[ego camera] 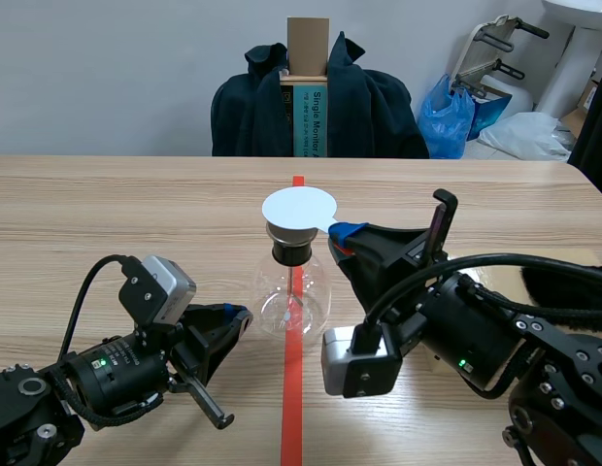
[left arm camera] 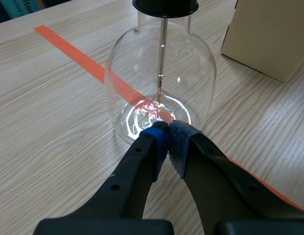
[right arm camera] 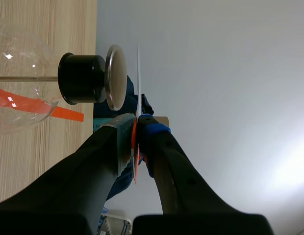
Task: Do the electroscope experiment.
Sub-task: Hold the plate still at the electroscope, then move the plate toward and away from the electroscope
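one disc [ego camera: 299, 209] is held pinched by its right edge in the right gripper [right arm camera: 136, 122]. it lies flat and parallel just above the cap [right arm camera: 115, 77] of the flask [ego camera: 293, 296], apart from it. the flask stands mid-scene on the tape line. the left gripper [left arm camera: 167, 131], fingers closed on nothing, is set at the flask's near-left base. a straight descent is judged to be needed for contact.

Beyond your wooden table [ego camera: 107, 214], a dark jacket [ego camera: 379, 112] hangs before a pale grey wall [ego camera: 117, 68]; a cardboard box [ego camera: 308, 44] rises at the jacket's middle, with a blue bag [ego camera: 447, 121] and a white bag [ego camera: 529, 134] to its right.
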